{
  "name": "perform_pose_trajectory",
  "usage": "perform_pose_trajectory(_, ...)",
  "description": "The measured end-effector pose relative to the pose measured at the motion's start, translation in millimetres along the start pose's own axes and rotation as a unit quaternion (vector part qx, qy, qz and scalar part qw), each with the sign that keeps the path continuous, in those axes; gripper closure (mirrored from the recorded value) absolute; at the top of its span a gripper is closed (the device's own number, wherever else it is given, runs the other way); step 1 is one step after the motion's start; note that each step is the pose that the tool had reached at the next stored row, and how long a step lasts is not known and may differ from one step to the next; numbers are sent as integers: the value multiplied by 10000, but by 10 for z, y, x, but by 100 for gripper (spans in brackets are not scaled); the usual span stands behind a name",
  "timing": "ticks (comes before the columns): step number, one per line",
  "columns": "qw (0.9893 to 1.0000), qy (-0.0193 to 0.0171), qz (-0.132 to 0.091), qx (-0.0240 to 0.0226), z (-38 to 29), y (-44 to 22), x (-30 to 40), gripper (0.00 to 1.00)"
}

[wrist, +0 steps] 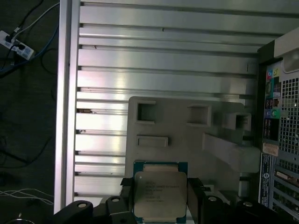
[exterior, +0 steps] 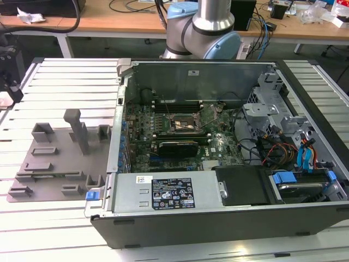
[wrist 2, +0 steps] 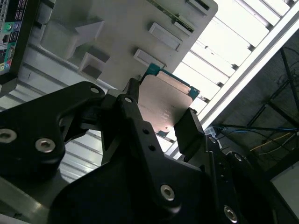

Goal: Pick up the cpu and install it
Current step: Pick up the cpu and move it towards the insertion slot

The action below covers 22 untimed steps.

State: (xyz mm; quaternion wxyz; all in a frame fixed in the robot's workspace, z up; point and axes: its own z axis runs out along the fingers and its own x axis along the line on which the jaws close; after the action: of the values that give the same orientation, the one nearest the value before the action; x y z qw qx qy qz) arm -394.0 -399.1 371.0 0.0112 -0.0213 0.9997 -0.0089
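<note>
The cpu (wrist: 160,191), a small square chip with a silvery top and a green edge, sits between my gripper's (wrist: 160,201) two black fingers (wrist: 194,198). In the second wrist view the same cpu (wrist 2: 166,105) is clamped on two opposite sides by the gripper (wrist 2: 161,116). It hangs above the aluminium slats, close to the grey tray (wrist: 187,140). In the exterior view the gripper (exterior: 8,68) is at the far left edge, left of the grey tray (exterior: 54,164). The motherboard socket (exterior: 184,124) lies open inside the computer case.
The open computer case (exterior: 218,142) lies on the slatted aluminium table (exterior: 65,82), with its black front wall (exterior: 218,218) nearest the camera. Drive bays and cables (exterior: 289,142) fill its right side. The arm's base (exterior: 202,30) stands behind the case.
</note>
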Motion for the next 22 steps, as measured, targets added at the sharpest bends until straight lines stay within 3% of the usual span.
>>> perform_pose_trajectory(9, 10000, 0, 0, 0, -154, 17, -4, 45)
perform_pose_trajectory(13, 10000, 0, 1, 0, -281, 46, -8, 45)
perform_pose_trajectory(14, 9999, -2, -167, -3, -308, 69, -17, 45)
perform_pose_trajectory(15, 9992, -6, -407, -8, -308, 71, -17, 45)
perform_pose_trajectory(19, 9992, -5, -410, -8, -310, 71, -25, 45)
perform_pose_trajectory(22, 9992, -4, -410, -7, -306, 65, -151, 45)
